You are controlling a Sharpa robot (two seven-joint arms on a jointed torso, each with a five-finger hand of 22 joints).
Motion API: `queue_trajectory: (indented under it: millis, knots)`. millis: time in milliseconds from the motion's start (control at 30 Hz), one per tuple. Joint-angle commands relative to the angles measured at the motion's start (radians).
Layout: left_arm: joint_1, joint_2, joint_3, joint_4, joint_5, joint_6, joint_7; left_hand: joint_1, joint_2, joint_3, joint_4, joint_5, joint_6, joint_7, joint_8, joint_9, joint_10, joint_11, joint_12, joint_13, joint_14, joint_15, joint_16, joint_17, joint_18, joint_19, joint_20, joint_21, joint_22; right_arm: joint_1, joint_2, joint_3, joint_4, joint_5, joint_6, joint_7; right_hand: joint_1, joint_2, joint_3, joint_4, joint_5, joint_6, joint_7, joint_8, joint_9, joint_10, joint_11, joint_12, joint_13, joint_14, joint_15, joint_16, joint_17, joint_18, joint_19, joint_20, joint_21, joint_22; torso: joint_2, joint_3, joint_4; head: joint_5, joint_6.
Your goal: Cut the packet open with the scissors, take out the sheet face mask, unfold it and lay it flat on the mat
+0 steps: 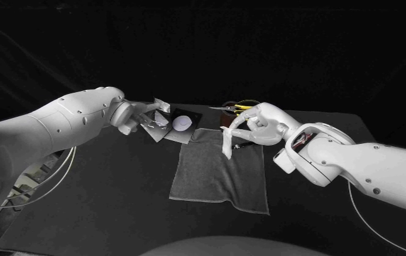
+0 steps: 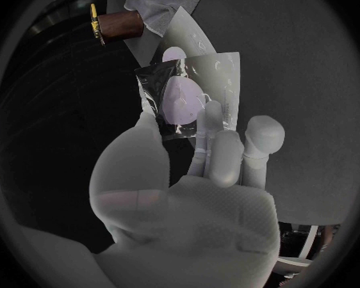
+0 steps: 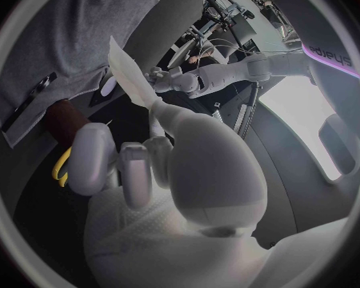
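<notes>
While the left hand (image 1: 139,117), raised, grips one of two dark glossy foil packets to the left of the far edge of the single grey towel mat (image 1: 218,177), the right hand (image 1: 258,127) pinches one white folded sheet mask (image 1: 227,142) hanging over it. One pair of yellow-handled scissors (image 1: 237,107) lies beyond.

The black table (image 1: 101,209) carries a grey mat (image 1: 216,174), spread flat. A brown holder (image 2: 120,25) stands just past the mat's far edge.
</notes>
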Motion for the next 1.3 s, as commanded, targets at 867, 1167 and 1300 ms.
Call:
queue_trajectory:
  millis: [867,1167,1300]
  knots:
    - [0.002,-0.210,0.035,0.307,-0.051,-0.005,0.559,0.332,0.139,0.120,-0.036,-0.003,-0.083,0.044,-0.018,-0.010,-0.154,0.047,-0.022,-0.032,-0.291,0.041,-0.283,-0.431,0.078,-0.279,0.039,-0.279,-0.330,-0.003,-0.009,-0.004,-0.010,-0.009,0.014,0.002,-0.003,0.011,0.003,-0.005,0.003,0.004,0.000,0.007,0.063,0.035,-0.003,-0.003,0.150,0.105,-0.007,0.003,0.250,0.000,0.000,-0.005,-0.006,0.081,0.001,-0.0016,-0.0028,-0.022,0.000]
    - [-0.003,-0.297,0.033,0.544,-0.066,0.023,0.781,0.608,0.137,0.285,-0.049,-0.005,-0.054,0.050,-0.075,-0.077,-0.211,0.059,-0.151,-0.118,-0.389,0.059,-0.336,-0.498,0.083,-0.319,0.061,-0.357,-0.371,-0.012,-0.009,-0.007,-0.013,0.038,-0.004,0.018,-0.004,0.011,0.005,-0.008,0.003,0.002,0.000,0.009,0.064,0.035,-0.003,-0.003,0.150,0.105,-0.006,0.003,0.250,-0.001,0.000,-0.005,-0.005,0.082,-0.001,-0.0005,-0.0007,-0.041,-0.013]
    - [-0.016,-0.309,0.031,0.618,-0.073,0.016,0.821,0.630,0.110,0.346,-0.036,-0.005,-0.015,0.043,-0.099,-0.103,-0.184,0.052,-0.178,-0.139,-0.389,0.054,-0.331,-0.512,0.083,-0.315,0.057,-0.357,-0.368,-0.015,-0.009,-0.009,-0.017,0.132,-0.036,0.041,-0.005,0.012,0.005,-0.008,0.003,0.002,0.001,0.009,0.064,0.035,-0.003,-0.003,0.150,0.105,-0.006,0.003,0.250,-0.001,0.000,-0.004,-0.004,0.082,0.000,-0.0002,0.0004,-0.044,-0.015]
